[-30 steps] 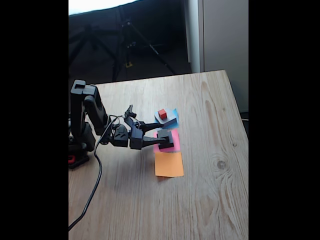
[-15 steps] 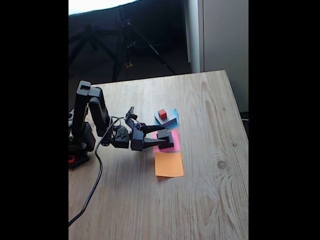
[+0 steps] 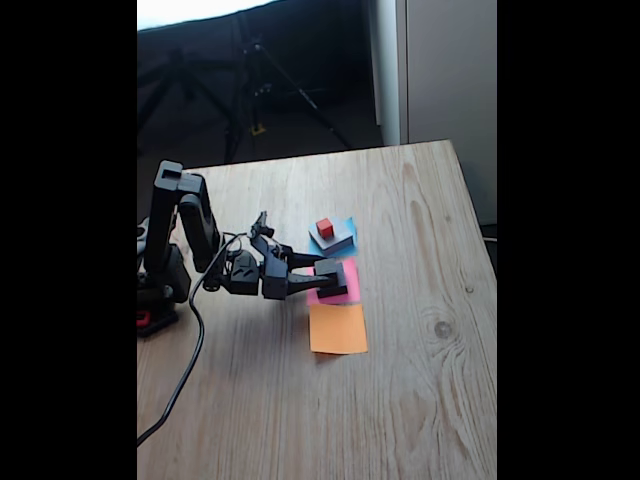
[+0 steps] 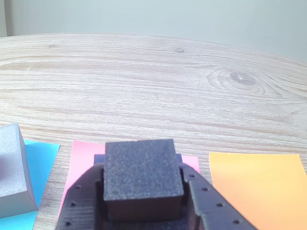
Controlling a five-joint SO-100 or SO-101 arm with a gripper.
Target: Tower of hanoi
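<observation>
A small black cube [image 4: 141, 175] sits over the pink paper square [image 4: 82, 154], and my gripper [image 4: 141, 172] is shut on it, with one finger [image 4: 79, 206] pressed to its left side and the other to its right. In the fixed view, the gripper [image 3: 335, 278] reaches from the left to the cube [image 3: 329, 269] over the pink paper [image 3: 349, 270]. The tiny red cube [image 3: 324, 228] rests on the flat grey block [image 3: 336, 239], which lies on the blue paper [image 3: 349, 224]. The grey block [image 4: 12, 172] fills the wrist view's left edge. What lies under the black cube is a wider dark block, on the pink paper.
An orange paper square [image 3: 338, 328] lies just in front of the pink one, also seen as orange paper [image 4: 254, 187] at the right of the wrist view. The arm's base and its cable [image 3: 190, 370] occupy the table's left side. Bare wooden table [image 3: 420, 380] extends right and forward.
The arm leaned slightly forward and the gripper's upper finger swung in, so the jaws went from spread around the black cube to shut on it. The blocks and papers stayed put.
</observation>
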